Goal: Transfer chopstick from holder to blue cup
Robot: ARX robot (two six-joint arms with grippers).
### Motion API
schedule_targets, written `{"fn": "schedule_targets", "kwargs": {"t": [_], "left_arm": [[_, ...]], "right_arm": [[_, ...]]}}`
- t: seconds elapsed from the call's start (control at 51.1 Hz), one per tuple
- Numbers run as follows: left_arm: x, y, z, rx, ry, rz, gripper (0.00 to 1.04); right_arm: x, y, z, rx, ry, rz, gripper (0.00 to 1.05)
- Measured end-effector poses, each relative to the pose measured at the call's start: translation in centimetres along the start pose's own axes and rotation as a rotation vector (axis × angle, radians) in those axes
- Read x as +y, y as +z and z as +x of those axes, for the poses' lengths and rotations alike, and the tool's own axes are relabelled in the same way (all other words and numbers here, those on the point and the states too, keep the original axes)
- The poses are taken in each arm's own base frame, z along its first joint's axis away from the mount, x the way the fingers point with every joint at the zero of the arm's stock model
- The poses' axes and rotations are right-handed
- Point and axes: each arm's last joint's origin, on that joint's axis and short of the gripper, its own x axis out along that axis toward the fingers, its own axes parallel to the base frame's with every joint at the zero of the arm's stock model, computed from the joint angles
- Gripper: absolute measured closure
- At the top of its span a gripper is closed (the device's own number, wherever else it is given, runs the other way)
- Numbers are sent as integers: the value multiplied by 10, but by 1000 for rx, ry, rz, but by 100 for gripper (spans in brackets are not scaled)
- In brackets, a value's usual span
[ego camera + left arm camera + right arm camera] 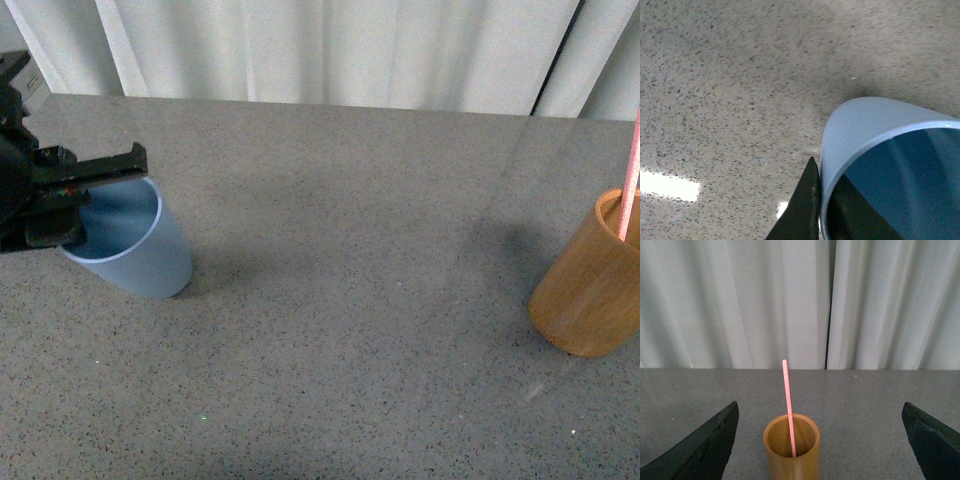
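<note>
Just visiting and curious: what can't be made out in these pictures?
Front view: chopstick top and holder side cut off by the right edge.
Front view: blue cup rim partly hidden behind the left end effector.
Front view: right end effector outside the frame; only its wrist view shows it.

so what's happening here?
The left gripper clamps the rim of the blue cup, one finger inside and one outside. The pink chopstick stands in the wooden holder on the robot's right, not yet picked. The right gripper is open and faces the holder, touching nothing.
</note>
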Motion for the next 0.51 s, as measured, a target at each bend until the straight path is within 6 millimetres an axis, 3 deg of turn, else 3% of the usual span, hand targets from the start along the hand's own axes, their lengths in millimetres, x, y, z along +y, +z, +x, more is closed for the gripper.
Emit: {"fn": "schedule_targets", "kwargs": {"t": [0.215,0.372,0.509], "left_arm": [[-50,7,-40,-82,-129,84,101],[-92,-14,-48,-69,-182,185,101],[-123,-42,-40,-10,-211,248,101]], "right_arm": [[0,0,0,0,0,0,10],[0,0,0,0,0,0,10],[0,0,0,0,0,0,10]]}}
